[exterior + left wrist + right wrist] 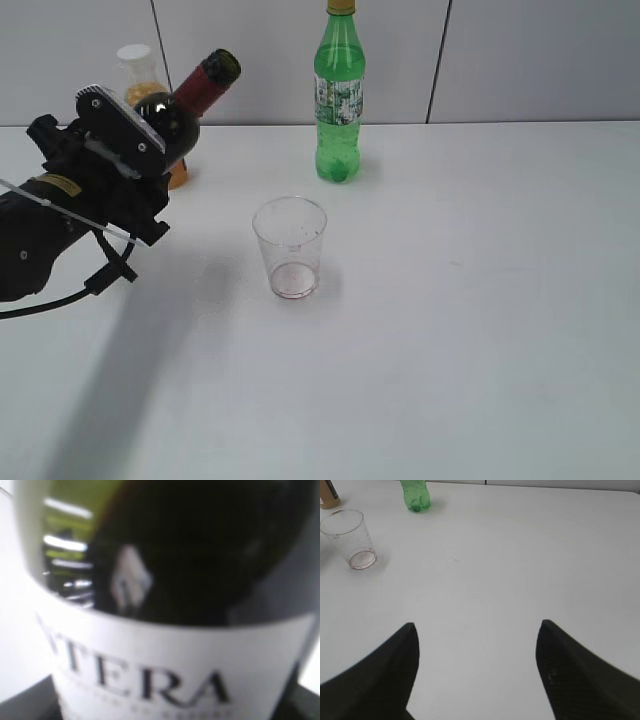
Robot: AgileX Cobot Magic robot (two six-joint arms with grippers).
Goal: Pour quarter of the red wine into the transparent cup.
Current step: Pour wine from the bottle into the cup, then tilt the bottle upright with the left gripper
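The left pincer (150,150) is closed around the body of the red wine bottle (185,105), which is held raised off the table (480,300); in the left wrist view the dark glass and white label (175,670) fill the frame, so the fingers themselves cannot be made out there. The right pincer (477,645) is seen wide open, holding nothing, its two dark fingers (380,675) spread above bare table. The table is white and matte, backed by a pale panelled wall (530,60). The bottle is tilted, its long axis slanting up and to the right from the left pincer, the maroon-foiled neck (212,75) pointing that way. The transparent cup (290,246) stands upright to the lower right of the left pincer, well apart, with a green soda bottle (340,95) beyond it and an orange juice bottle (140,75) just behind the left pincer.
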